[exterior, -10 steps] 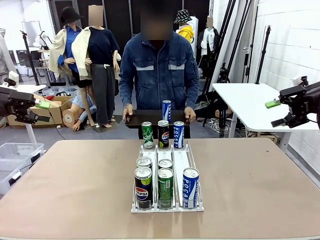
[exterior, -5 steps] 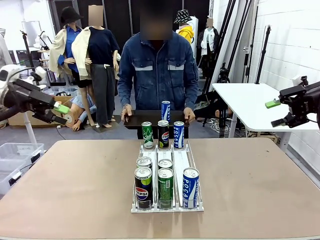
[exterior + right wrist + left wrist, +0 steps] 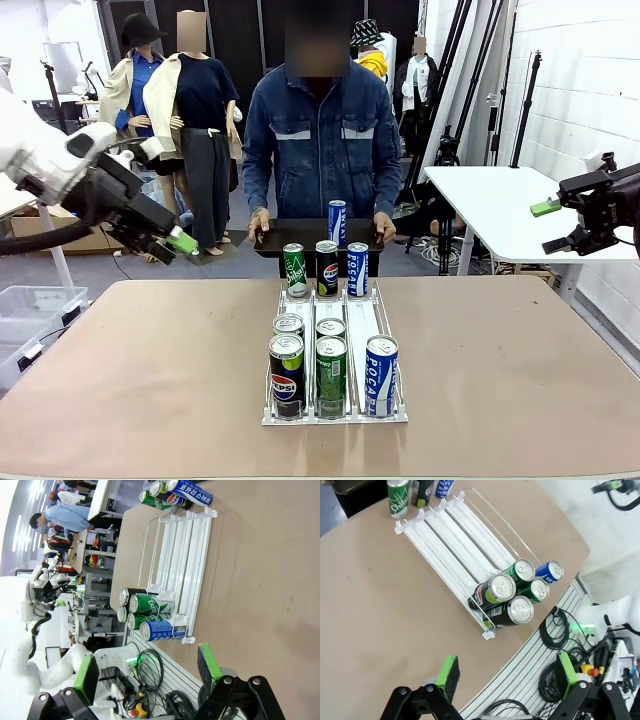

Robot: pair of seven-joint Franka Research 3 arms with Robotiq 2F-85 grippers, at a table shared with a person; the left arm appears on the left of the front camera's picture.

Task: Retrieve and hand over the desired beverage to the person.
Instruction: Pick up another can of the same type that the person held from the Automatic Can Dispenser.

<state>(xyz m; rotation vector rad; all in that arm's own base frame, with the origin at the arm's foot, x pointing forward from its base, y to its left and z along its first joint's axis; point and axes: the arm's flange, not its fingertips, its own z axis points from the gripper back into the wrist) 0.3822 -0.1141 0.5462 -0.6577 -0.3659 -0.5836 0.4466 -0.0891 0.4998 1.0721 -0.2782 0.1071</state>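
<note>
Front faces person [image 3: 320,140] across table [image 3: 130,390]; both wrists overlook rack [image 3: 462,536], seemingly high.

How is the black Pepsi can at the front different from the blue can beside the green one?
The Pepsi can is black, in the left lane; the Pocari can is blue and white, in the right lane. Right behind the Pepsi can stands another can; the lane behind the Pocari can is bare. Both stand upright in the rack.

We see the person [image 3: 320,150] in a blue jean jacket standing across the table [image 3: 150,380], both hands on a dark tray [image 3: 285,232].
</note>
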